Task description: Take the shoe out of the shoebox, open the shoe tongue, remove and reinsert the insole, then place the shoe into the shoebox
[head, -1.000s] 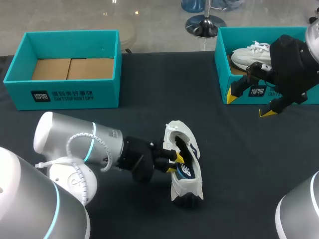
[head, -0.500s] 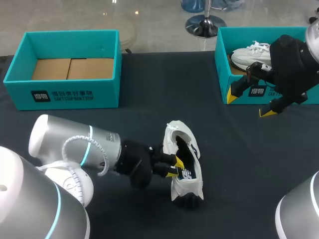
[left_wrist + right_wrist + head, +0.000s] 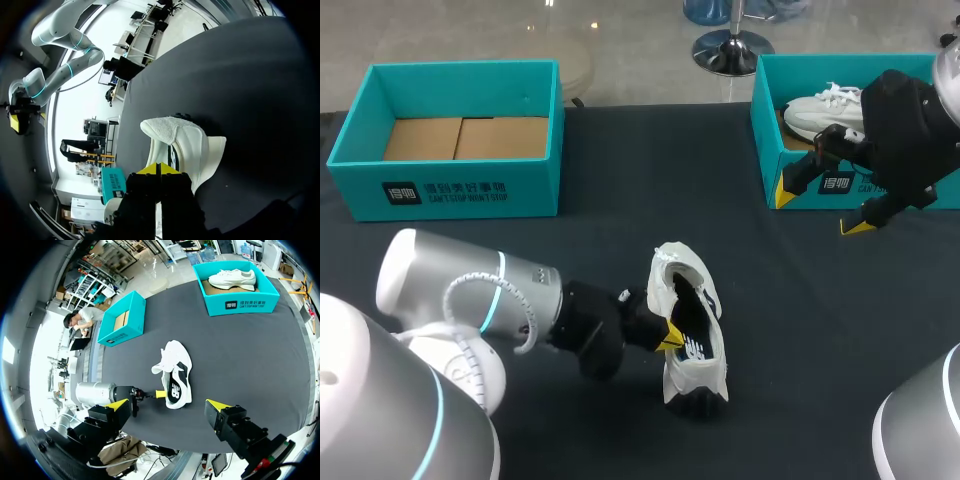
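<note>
Table: flat top under a matte black cloth (image 3: 620, 160); a white sneaker (image 3: 695, 350) lies on it near the middle.
Left fingers: yellow wedge tips pressed together tip to tip; nothing shows between them.
Left gripper (image 3: 159, 169): black body, tips right at the sneaker's side by its opening; whether they pinch its edge cannot be told.
White sneaker: upright on its sole, opening facing up. Soft white upper, terry-like collar, dark lining inside, a dark logo patch on the flank, a dark treaded sole at the end nearest the robot.
Right fingers: spread wide, gripping nothing.
Right gripper (image 3: 820, 208): boxy black body with yellow tips, up in the air, well apart from the sneaker, to its right and farther from the robot.
Empty shoebox (image 3: 460, 180): teal card, open top, plain brown cardboard floor, small dark lettering on the front wall. It stands well apart from the sneaker, to its left and farther back.
Second shoebox (image 3: 770, 170): same teal card and dark lettering, well apart from the sneaker, to its right and farther back.
Second sneaker (image 3: 820, 105): white, laced, lying inside the second shoebox.
</note>
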Available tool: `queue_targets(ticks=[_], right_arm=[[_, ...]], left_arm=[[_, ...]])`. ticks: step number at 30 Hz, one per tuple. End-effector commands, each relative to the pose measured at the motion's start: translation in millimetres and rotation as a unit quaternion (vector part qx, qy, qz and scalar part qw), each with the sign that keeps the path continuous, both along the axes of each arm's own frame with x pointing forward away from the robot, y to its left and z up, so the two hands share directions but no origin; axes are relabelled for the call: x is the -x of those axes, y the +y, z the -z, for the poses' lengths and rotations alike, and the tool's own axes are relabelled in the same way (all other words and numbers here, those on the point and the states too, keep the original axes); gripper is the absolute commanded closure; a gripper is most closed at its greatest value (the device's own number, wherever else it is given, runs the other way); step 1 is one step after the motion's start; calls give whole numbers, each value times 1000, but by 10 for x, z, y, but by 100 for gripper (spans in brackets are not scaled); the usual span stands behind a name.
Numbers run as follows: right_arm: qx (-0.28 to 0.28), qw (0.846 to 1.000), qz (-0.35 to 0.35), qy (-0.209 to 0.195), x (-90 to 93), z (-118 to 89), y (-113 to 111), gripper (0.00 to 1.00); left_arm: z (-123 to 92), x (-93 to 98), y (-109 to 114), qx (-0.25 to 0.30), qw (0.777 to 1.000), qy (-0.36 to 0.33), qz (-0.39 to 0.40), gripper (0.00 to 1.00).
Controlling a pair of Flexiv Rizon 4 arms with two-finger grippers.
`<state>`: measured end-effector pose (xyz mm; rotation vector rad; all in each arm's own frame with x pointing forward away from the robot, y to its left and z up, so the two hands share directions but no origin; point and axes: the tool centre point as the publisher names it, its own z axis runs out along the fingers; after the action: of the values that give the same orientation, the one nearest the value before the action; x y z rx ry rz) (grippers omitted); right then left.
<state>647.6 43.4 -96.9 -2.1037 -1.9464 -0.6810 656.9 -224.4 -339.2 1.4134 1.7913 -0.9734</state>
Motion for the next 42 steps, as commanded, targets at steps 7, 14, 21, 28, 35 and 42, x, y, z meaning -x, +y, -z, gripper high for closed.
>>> queue_targets(ticks=[7, 14, 21, 28, 35, 42], right_arm=[[1, 1000, -1, 3, -38, -1, 21, 0], [1, 1000, -1, 3, -38, -1, 21, 0], [1, 1000, -1, 3, -38, -1, 21, 0], [1, 1000, -1, 3, -38, -1, 21, 0], [-3, 1000, 8, 1, -10, -1, -36, 0], [-3, 1000, 27, -4, 109, -44, -266, 0]], left_arm=[[-217, -37, 65, -160, 986, -9, 41, 100], [-513, 35, 100, -269, 957, -50, 99, 100], [-575, 105, 120, -361, 918, -79, 146, 100], [-582, 88, 139, -400, 897, -72, 173, 100], [-536, 126, 39, -449, 866, -81, 203, 100], [-458, 146, -19, -456, 862, -71, 209, 100]])
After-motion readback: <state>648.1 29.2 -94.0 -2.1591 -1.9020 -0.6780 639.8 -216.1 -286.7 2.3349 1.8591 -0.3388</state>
